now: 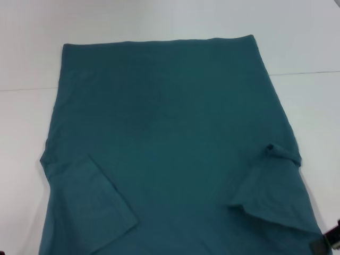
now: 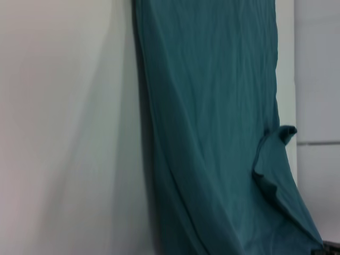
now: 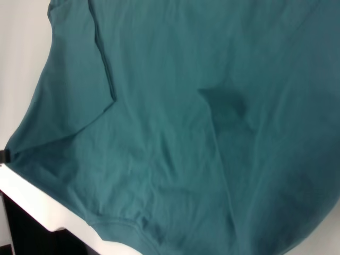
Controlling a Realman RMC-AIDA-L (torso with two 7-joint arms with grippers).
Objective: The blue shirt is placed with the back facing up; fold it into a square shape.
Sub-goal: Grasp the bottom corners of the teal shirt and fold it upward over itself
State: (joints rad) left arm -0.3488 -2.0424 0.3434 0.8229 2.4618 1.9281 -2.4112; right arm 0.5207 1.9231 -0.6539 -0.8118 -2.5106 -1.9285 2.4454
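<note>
Teal-blue cotton fills the scene: the blue shirt lies flat on the white table, plain side up, hem toward 12 o'clock. Both sleeves are folded inward over the body, the left sleeve at 7 o'clock, the right sleeve at 4 o'clock, bunched at its top. At 5 o'clock a dark piece of the right gripper shows gripping the shirt's edge.
</note>
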